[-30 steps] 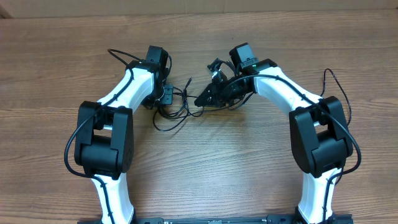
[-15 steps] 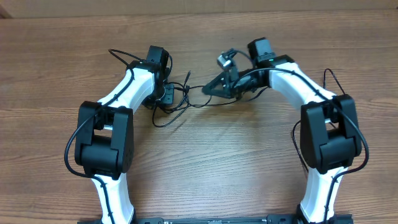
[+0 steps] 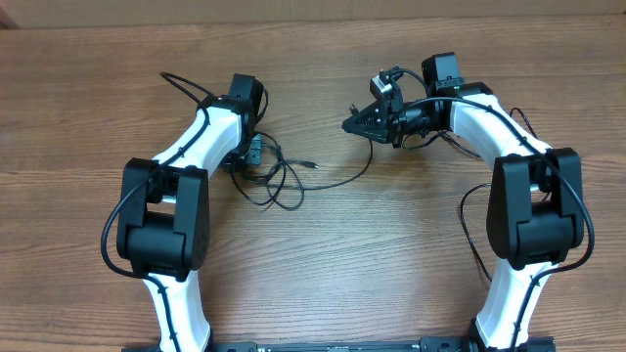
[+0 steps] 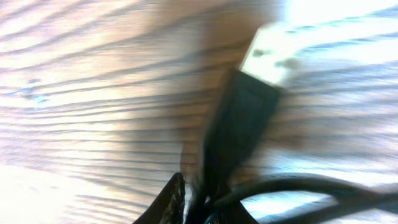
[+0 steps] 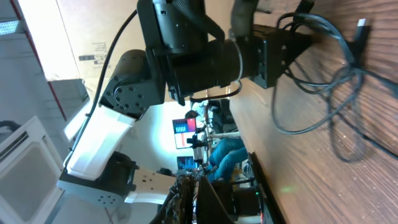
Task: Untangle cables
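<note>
Rightward and away from the bundle the right pincer (image 3: 353, 124) has swung, drawing one of the cables (image 3: 277, 180) out into a slack curve. Most of them lie as loose loops just beside the left pincer (image 3: 255, 154), which is clamped on them, a USB plug (image 4: 268, 57) jutting past its tips. The right pincer is pressed together on the drawn-out strand's far end, well apart from the loops on the table (image 3: 323, 274).
</note>
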